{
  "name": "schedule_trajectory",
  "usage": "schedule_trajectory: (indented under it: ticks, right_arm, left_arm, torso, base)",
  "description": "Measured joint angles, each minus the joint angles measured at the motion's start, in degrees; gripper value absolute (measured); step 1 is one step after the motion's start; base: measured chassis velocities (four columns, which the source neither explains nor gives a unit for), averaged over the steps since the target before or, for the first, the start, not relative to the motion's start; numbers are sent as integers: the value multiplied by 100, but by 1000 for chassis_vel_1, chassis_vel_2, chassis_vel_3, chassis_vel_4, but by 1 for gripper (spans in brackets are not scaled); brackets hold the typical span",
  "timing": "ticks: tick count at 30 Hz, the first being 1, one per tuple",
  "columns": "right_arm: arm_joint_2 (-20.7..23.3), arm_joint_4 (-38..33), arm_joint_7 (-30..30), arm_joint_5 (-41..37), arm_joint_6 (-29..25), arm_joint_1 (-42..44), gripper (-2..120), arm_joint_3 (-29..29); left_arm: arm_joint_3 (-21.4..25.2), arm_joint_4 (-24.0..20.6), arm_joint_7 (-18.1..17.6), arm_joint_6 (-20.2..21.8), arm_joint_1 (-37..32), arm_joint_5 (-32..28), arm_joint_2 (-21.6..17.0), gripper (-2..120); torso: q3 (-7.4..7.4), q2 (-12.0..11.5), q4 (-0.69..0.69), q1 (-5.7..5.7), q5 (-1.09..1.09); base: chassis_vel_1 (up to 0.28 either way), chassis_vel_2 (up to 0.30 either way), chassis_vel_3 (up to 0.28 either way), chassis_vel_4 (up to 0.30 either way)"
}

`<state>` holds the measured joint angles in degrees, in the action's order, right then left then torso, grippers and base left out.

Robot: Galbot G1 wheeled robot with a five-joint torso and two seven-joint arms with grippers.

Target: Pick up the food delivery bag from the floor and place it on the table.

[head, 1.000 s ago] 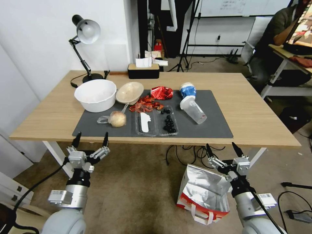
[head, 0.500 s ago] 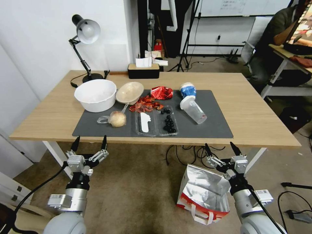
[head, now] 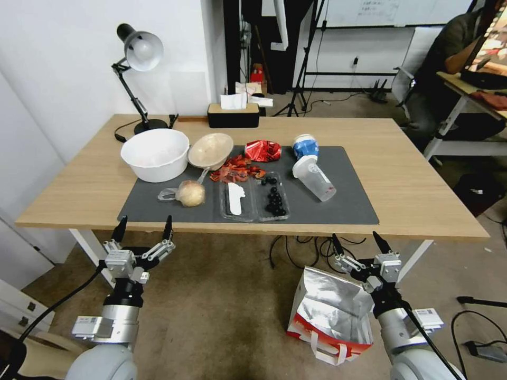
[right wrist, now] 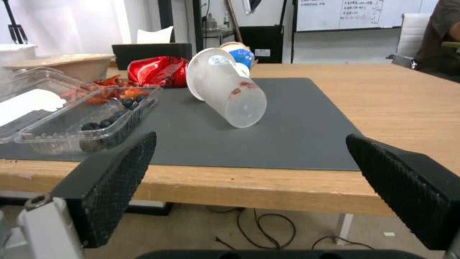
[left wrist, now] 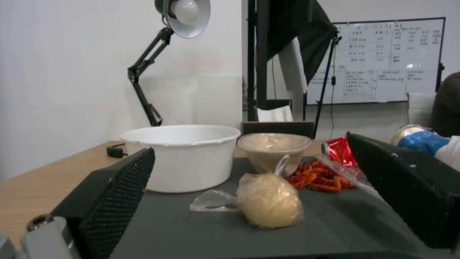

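Counting one bag [head: 330, 315], two open grippers [head: 142, 227] [head: 356, 243]

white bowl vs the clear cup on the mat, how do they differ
The white bowl stands upright, mouth up; the clear cup lies tipped on its side. The bowl is opaque, wide and squat; the cup is see-through, narrow and tall. Both rest on the dark grey mat.

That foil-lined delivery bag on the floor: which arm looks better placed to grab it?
Probably the right. The right gripper hangs open just above the food delivery bag on the floor; the left gripper, also open, is well off to the other side.
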<state>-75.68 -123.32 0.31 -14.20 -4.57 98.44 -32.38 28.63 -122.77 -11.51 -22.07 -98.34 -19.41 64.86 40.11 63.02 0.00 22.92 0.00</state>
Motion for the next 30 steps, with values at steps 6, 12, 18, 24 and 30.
schedule_trajectory:
  ticks: [6, 12, 18, 24, 30]
  right_arm:
    - [-8, 41, -1, 6, -7, -38, 100, 16]
    - [-9, 41, 0, 9, -5, -46, 100, 40]
    - [-9, 57, 8, 9, 13, -80, 100, 54]
    - [38, 48, 15, 9, 57, -107, 100, 54]
    - [95, 39, -10, 16, 60, -29, 100, 43]
  left_arm:
    - [29, 37, 11, 12, 13, 12, -18, 100]
    - [-9, 73, 30, 19, 23, 53, -12, 100]
    - [-44, 130, 64, 19, 22, 50, -13, 100]
    - [-77, 130, 69, 19, -7, 85, 16, 100]
    - [-58, 122, 69, 19, -15, 87, 9, 100]
  torso:
    - [-6, -10, 0, -5, 0]
    - [-78, -143, -1, -66, 0]
    - [-179, -323, -1, -144, 0]
    - [-291, -521, -1, -228, 0]
    - [-396, -716, 0, -319, 0]
  base:
    - [0, 0, 0, 0]
    - [0, 0, 0, 0]
    - [0, 0, 0, 0]
    - [0, 0, 0, 0]
    - [0, 0, 0, 0]
